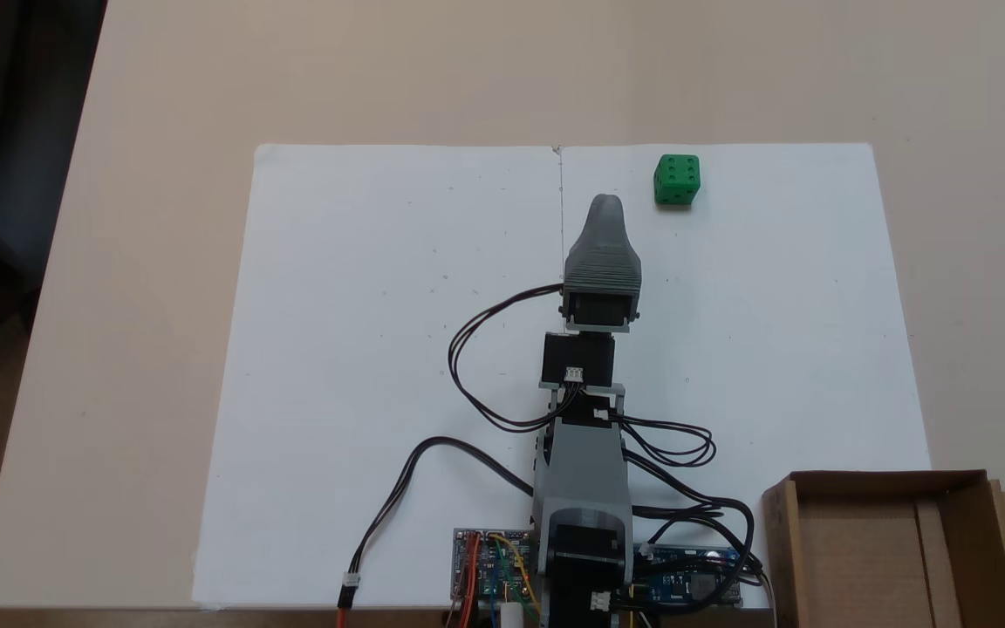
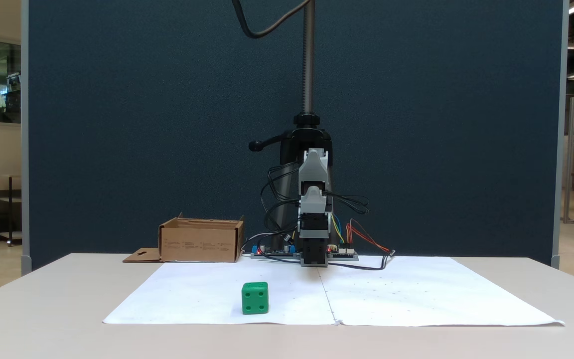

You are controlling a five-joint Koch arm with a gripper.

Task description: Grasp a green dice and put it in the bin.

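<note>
The green dice (image 1: 676, 180) sits alone near the far edge of the white paper (image 1: 380, 349), touched by nothing, and everything here can be placed against it. In the fixed view from above, the gripper (image 1: 605, 205) points away from the arm's base with its tip a little nearer the base than the dice and off to the dice's left, with bare paper between the two; in the fixed view from the front, the dice (image 2: 255, 298) stands close to the camera and left of the arm (image 2: 314, 209), which is folded up well behind it. So the reach should go forward and swing towards the dice's side, as I judge it. From above, the gripper reads as one grey tapered shape, and from the front its tips cannot be picked out, so I cannot tell how far apart the jaws stand; it does not appear to carry anything. The bin (image 1: 895, 541) lies well apart from the dice, back beside the arm's base on the dice's side of the paper, its opening facing up.
</note>
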